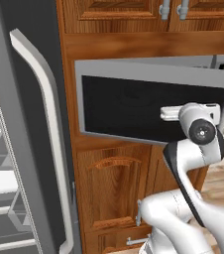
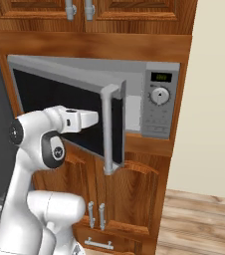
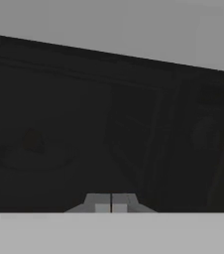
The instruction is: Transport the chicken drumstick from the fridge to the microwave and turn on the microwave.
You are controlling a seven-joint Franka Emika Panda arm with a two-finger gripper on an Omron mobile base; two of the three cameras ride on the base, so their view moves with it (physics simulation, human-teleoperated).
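Brown wooden cabinets [image 2: 134,194] fill the wall, with a pale wall to the right and wood flooring below in the right base view. Built into the cabinets sits the microwave [image 2: 157,102], its control panel carrying a small display and a round knob [image 2: 159,96]. The microwave door [image 1: 148,106] stands swung open toward the robot, its dark glass facing the arm, and the vertical bar handle [image 2: 107,129] shows at the door's free edge. To the left, the fridge [image 1: 20,149] has its grey door open, with the long curved pale handle [image 1: 47,129] running down it and white shelves visible at the far left edge of the left base view.

The white arm reaches up in front of the microwave door, its hand pointing at the dark glass. In the hand view the gripper [image 3: 111,204] faces the glass at close range; the two fingertips [image 3: 102,206] sit side by side with no visible gap, so the jaws look closed, with nothing between them. Through the dark glass a faint round turntable [image 3: 32,158] shows, and a dim small lump on it may be the chicken drumstick [image 3: 33,140], though it is too dark to be sure.
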